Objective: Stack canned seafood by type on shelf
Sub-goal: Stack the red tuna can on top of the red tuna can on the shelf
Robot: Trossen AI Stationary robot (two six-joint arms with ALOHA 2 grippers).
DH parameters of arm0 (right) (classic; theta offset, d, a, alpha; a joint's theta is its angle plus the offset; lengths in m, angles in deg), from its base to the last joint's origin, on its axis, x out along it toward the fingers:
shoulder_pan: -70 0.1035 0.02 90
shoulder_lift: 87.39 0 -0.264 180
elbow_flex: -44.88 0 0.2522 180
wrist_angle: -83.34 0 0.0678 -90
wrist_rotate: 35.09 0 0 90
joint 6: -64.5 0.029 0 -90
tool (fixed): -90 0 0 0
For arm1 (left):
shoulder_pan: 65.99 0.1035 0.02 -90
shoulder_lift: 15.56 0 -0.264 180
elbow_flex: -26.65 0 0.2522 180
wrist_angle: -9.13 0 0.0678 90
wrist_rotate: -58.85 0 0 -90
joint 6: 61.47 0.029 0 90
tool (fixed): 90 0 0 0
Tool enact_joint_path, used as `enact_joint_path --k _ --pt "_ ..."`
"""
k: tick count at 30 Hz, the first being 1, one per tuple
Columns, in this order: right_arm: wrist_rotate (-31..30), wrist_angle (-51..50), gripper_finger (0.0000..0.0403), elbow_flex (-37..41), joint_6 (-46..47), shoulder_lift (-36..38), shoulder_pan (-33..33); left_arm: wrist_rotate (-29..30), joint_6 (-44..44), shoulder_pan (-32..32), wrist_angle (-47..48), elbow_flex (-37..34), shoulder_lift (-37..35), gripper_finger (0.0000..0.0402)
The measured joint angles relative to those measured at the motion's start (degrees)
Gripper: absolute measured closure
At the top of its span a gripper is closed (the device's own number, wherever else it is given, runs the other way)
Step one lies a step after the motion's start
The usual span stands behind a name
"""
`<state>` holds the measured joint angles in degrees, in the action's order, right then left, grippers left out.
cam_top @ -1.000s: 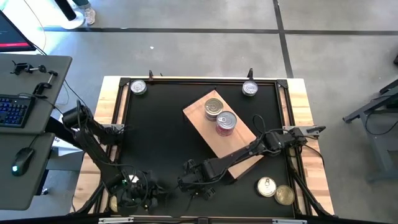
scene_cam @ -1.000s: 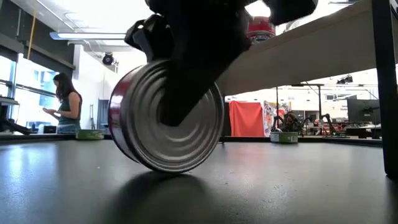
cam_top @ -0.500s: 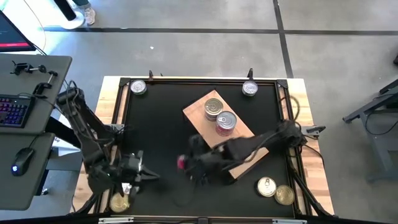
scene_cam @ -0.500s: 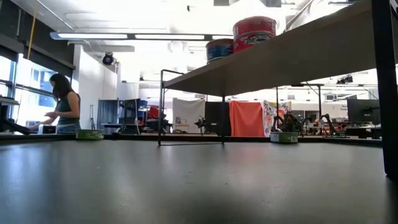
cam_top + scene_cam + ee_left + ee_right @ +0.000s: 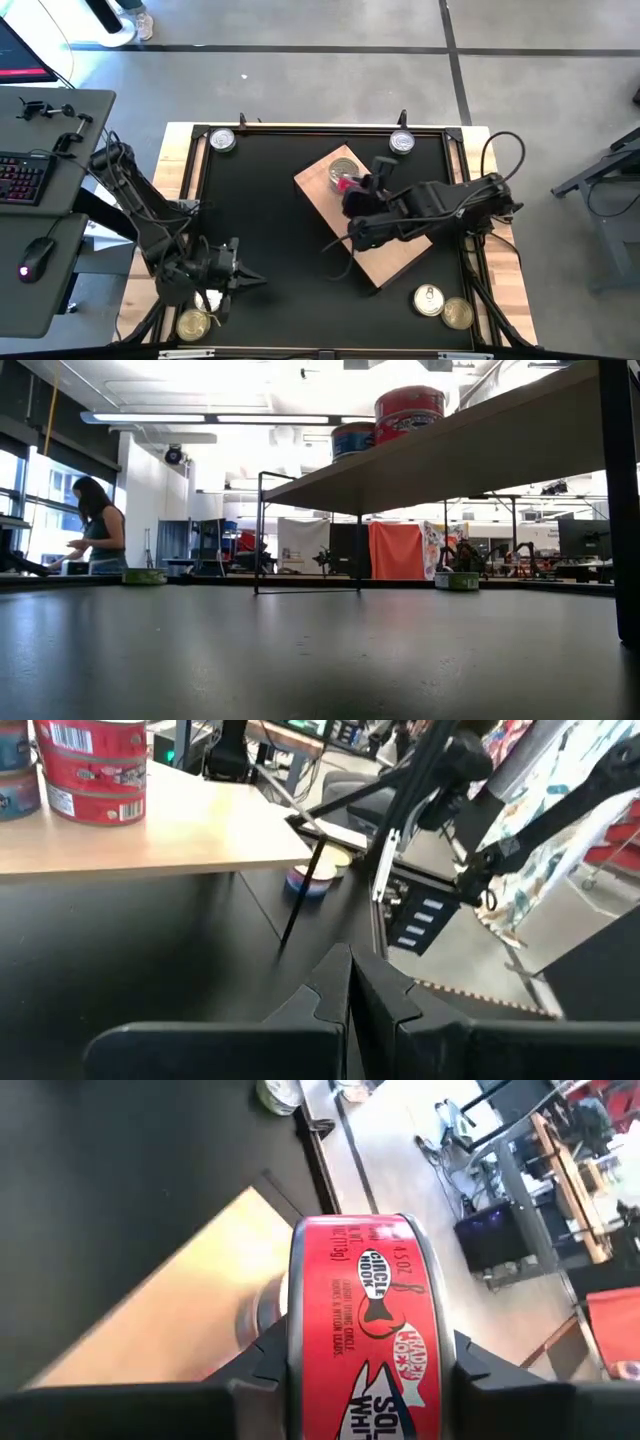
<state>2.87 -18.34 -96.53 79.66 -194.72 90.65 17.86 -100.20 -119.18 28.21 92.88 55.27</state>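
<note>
The shelf [image 5: 385, 250] is a light wooden board raised on thin legs in the middle of the black table. A silver-lidded can [image 5: 341, 165] stands at its far end, and the low view shows a red can [image 5: 409, 412] and a blue can [image 5: 352, 438] on top. My right gripper [image 5: 350, 186] hovers above these cans, shut on a red-labelled can [image 5: 365, 1345]. Over the table's near left part my left gripper [image 5: 243, 275] hangs shut and empty, its fingers closed [image 5: 350, 982]. My right gripper pinches the red can between its two fingers [image 5: 268, 1362], one on each flat end [image 5: 296, 1330], so the round red label faces the wrist camera. The can is on edge, lifted clear above the shelf's far end [image 5: 347, 183].
Single cans sit at the table's far left corner [image 5: 222, 140] and far right corner [image 5: 402, 143]. Two more lie near right [image 5: 430, 299], [image 5: 458, 314], and two near left [image 5: 192, 324]. A person stands in the room beyond [image 5: 97, 525].
My right gripper has lifted the red can off the table's near middle, carried it up and toward the far edge over the shelf, and rolled its wrist. The can has left the low view. My left gripper has risen from the near edge and stayed shut.
</note>
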Motion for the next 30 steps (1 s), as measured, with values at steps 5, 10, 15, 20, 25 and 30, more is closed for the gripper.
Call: enact_joint_path --k 5,10,15,20,25,30 --pt "0.3 -1.7 0.0289 5.4 3.2 2.3 -0.4 -0.8 -2.1 0.0 0.4 0.0 1.2 0.0401" --pt "1.1 -1.6 0.0289 14.0 6.2 4.1 -1.0 -1.3 -3.5 -1.1 1.0 0.0 1.5 0.0402" --pt "1.8 -0.3 0.0289 17.0 4.9 4.2 -1.9 -0.5 -2.8 -1.6 1.0 0.0 1.5 0.0401" --pt "0.9 -0.9 0.0285 17.0 2.0 4.3 -3.1 -0.3 -2.7 -1.2 1.7 0.0 1.5 0.0401" --pt "2.6 -0.7 0.0285 17.0 0.0 4.3 -4.3 0.1 -2.7 -1.1 2.4 0.0 1.5 0.0401" --pt "4.4 -1.2 0.0277 17.0 -2.6 3.9 -5.4 0.2 -2.7 -1.1 2.5 0.0 1.5 0.0401"
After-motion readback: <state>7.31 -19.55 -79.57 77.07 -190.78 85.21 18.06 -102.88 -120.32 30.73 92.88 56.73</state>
